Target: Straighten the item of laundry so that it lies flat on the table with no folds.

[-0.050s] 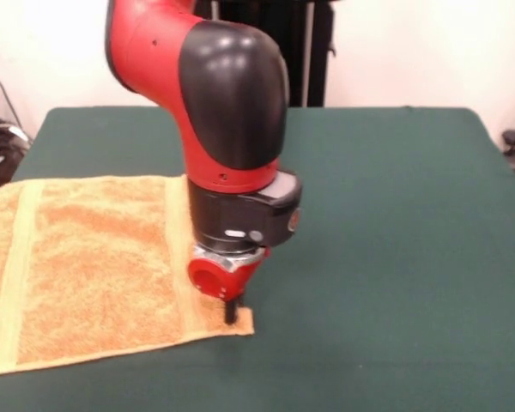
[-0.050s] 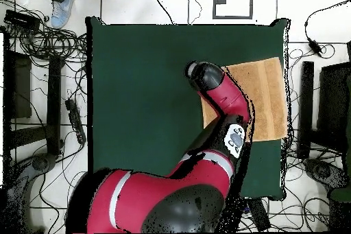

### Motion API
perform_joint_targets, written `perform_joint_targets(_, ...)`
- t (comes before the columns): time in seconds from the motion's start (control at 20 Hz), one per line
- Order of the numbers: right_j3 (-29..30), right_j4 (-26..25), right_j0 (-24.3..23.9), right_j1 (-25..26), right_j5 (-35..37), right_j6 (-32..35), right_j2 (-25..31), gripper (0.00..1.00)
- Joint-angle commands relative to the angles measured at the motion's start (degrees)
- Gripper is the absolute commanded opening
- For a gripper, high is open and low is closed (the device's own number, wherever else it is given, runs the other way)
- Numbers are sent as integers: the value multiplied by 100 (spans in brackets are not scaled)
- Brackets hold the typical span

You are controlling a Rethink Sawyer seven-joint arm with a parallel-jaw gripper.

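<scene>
The orange-tan towel point(image 1: 86, 266) lies spread on the green table point(image 1: 386, 257) at the left of the front view, with lighter ribbed bands near its left and right edges. Its left edge reaches the table's left side. My gripper point(image 1: 230, 314) points straight down onto the towel's near right corner, its dark tips touching the cloth; whether they are pinched is hidden by the wrist. From overhead the towel point(image 2: 264, 97) sits at the table's right side, with my arm lying across its inner edge and my gripper's point(image 2: 197, 71) tips hidden under the wrist.
The green table point(image 2: 144, 94) stretches wide beside the towel. Cables, stands and dark equipment point(image 2: 41, 60) crowd the floor on both sides. A person's shoe point(image 2: 62, 8) shows at the top left of the overhead view.
</scene>
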Motion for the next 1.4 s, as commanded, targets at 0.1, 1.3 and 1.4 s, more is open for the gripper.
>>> perform_joint_targets(0.1, 416, 803, 497, 154, -9, 2244, 1318, 0)
perform_joint_targets(1.3, 377, 1101, 504, 192, -7, 1777, 1451, 0)
perform_joint_targets(1.4, 293, 977, 538, 244, 81, 1782, 1332, 0)
